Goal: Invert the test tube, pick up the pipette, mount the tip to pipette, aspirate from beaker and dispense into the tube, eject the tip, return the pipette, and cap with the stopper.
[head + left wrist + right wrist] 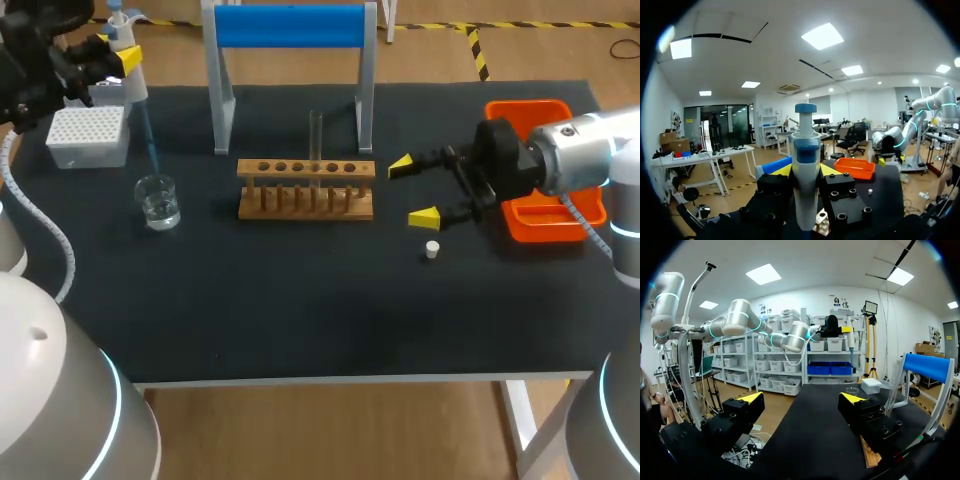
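Wooden rack (306, 190) mid-table — left hand (120, 58) grasping pipette (806, 165), apparently above beaker (158, 202); right hand (412, 192) released, near stopper (432, 249).

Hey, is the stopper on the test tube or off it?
Off. The white stopper lies on the table beside the right hand, apart from the test tube standing in the wooden rack.

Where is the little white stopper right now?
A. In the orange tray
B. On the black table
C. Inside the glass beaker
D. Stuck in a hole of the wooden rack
B: the stopper lies by itself on the black table, in front of the wooden rack and clear of the orange tray.
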`<state>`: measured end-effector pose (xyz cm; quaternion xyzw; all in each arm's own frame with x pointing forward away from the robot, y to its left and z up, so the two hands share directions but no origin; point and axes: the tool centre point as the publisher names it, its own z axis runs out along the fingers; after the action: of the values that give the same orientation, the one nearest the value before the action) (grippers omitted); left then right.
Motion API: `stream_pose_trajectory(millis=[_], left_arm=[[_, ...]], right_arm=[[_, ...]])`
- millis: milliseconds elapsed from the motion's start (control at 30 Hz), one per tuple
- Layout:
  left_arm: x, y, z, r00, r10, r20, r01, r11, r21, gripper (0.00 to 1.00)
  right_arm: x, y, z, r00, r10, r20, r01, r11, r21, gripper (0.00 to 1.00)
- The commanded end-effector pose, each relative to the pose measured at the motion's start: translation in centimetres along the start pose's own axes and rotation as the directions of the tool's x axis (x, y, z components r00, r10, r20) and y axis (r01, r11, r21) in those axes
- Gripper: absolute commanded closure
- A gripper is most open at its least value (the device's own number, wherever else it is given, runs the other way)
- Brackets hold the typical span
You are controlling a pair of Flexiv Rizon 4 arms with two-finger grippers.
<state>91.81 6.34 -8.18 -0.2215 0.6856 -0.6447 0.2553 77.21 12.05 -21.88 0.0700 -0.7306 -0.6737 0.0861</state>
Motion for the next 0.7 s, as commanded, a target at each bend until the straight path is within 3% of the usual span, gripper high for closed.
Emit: stream_pose_trajectory(millis=[33, 333, 700], left_arm=[[0.1, 0.0, 0.0, 1.0, 0.001, 0.004, -0.001, 1.0, 0.002, 1.0], [0.1, 0.0, 0.0, 1.0, 0.001, 0.004, -0.001, 1.0, 0.002, 1.0], [0.1, 0.0, 0.0, 1.0, 0.001, 0.004, -0.001, 1.0, 0.002, 1.0]], right_arm=[[0.1, 0.1, -0.1, 1.0, 0.0, 0.0, 0.0, 1.0, 0.002, 0.0], [0.1, 0.1, -0.1, 1.0, 0.0, 0.0, 0.0, 1.0, 0.002, 0.0], [-2.4, 0.3, 7.1, 1.0, 0.008, 0.021, -0.01, 0.994, 0.105, 0.0]])
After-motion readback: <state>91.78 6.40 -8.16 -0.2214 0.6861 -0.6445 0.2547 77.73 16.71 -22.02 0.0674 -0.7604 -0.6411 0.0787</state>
